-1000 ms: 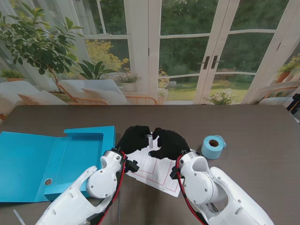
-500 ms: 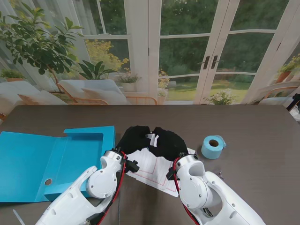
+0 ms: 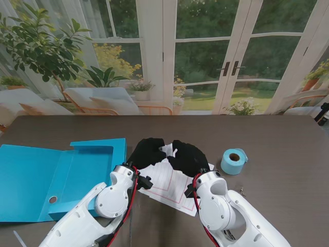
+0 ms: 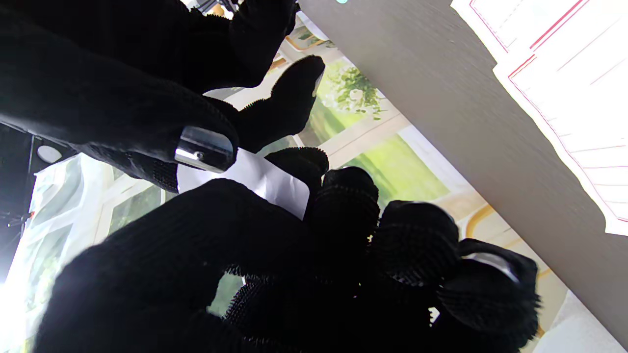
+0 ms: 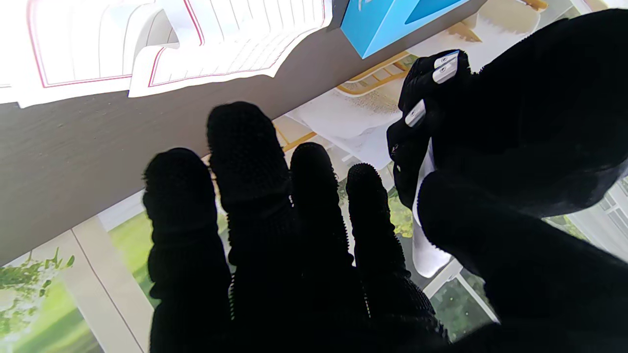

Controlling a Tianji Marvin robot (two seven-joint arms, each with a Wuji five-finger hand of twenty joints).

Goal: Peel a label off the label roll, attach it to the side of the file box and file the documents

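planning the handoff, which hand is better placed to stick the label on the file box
Left. The left hand pinches the white label, and the blue file box lies open on its side of the table. The right hand is farther from the box.

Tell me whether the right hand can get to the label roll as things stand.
Probably yes: the label roll stands alone on the table to the right of the right hand, nothing between them. But that hand seems busy, sharing a white label with the left hand.

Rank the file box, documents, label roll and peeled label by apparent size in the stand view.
1. File box, open flat.
2. Documents, partly hidden by the arms.
3. Label roll.
4. Label, only a sliver showing between the robot hands.
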